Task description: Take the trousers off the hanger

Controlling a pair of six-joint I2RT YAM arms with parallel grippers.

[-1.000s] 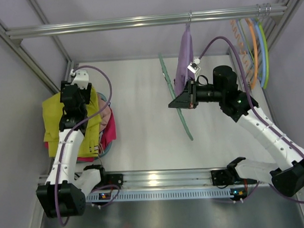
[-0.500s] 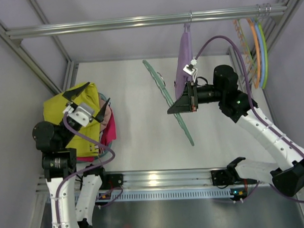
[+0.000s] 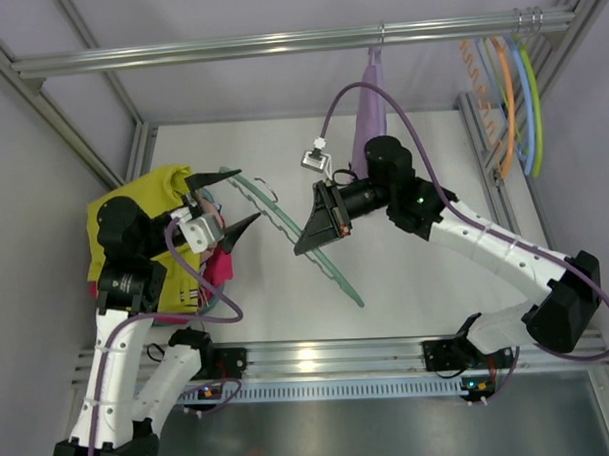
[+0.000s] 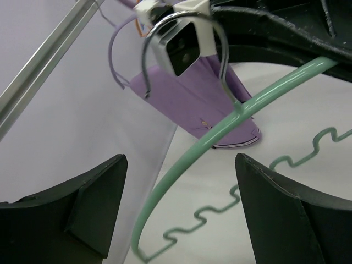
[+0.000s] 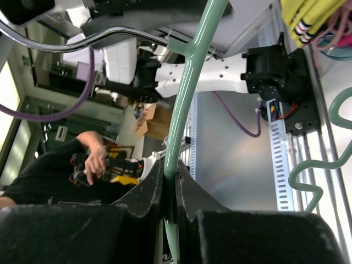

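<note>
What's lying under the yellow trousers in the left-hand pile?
A red-magenta cloth pokes out from beneath the yellow trousers at their right edge. Something light blue shows there too; whatever else lies below is covered by the trousers and the left arm.

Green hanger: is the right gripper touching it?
Touching. The right wrist view shows the right gripper shut on the green hanger, both fingers pinching it.
</note>
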